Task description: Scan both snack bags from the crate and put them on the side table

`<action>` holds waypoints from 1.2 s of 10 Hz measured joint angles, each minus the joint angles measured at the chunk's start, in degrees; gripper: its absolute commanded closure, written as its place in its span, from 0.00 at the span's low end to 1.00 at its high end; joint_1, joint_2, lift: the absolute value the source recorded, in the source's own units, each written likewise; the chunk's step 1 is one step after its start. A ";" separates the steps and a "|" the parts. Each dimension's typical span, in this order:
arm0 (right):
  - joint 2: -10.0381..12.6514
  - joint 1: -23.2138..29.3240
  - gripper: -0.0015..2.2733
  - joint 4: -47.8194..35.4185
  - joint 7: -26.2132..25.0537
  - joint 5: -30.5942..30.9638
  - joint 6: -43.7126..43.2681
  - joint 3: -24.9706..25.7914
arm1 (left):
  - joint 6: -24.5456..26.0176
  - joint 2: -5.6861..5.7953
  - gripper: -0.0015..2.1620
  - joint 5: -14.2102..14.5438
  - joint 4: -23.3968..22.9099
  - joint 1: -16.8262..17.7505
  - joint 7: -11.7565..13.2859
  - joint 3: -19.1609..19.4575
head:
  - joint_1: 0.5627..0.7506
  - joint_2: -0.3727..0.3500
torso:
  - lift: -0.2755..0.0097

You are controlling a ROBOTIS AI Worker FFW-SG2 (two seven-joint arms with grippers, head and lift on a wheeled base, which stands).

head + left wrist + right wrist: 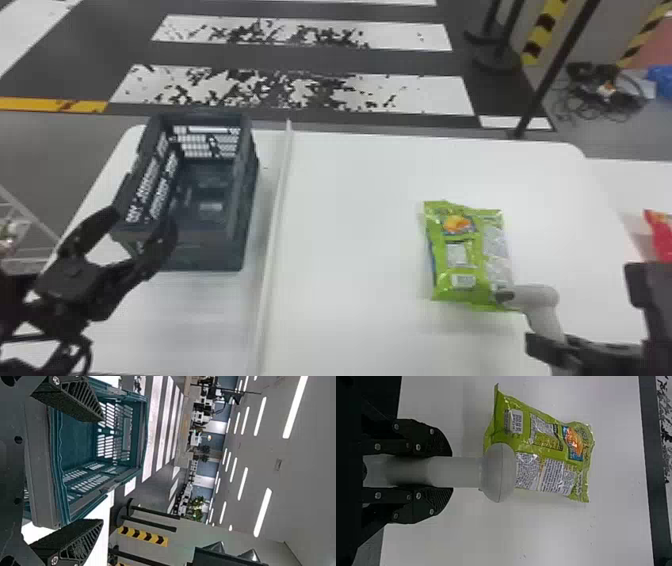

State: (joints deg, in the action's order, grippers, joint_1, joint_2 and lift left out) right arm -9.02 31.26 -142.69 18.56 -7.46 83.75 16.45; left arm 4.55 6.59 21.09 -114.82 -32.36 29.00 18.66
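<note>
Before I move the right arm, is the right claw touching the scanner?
Touching. The right wrist view shows the right claw clamped on the handle of the scanner, one finger against each side.

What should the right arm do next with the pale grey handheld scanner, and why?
Probably ease the scanner slightly to the robot's left, toward the small white barcode label on the green plastic snack bag. The right gripper holds the scanner's handle, and in the head view the nose overlaps the bag's near right corner, short of that label.
</note>
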 measured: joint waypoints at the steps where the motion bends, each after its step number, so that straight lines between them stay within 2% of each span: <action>1: 0.02 -0.22 0.99 -0.29 -0.41 0.18 -0.08 -0.62 | 0.00 0.00 0.04 0.00 -0.01 -0.05 0.00 -0.02 | 0.70 0.54 | 0.66; 9: -0.21 -2.59 0.99 1.82 -1.25 1.53 0.23 -2.92 | -0.02 0.09 0.04 0.00 -0.88 -0.83 0.09 0.05 | 0.70 0.55 | 0.66; 12: -0.30 -3.76 0.99 2.93 -1.44 1.34 -2.11 -0.68 | -0.02 0.09 0.04 0.05 -1.02 -0.95 0.10 0.06 | 0.70 0.51 | 0.66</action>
State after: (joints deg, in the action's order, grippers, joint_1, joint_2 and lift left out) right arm -9.32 27.50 -139.77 17.12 -6.12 81.64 15.76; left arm 4.53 6.68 21.14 -115.84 -33.31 29.11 18.72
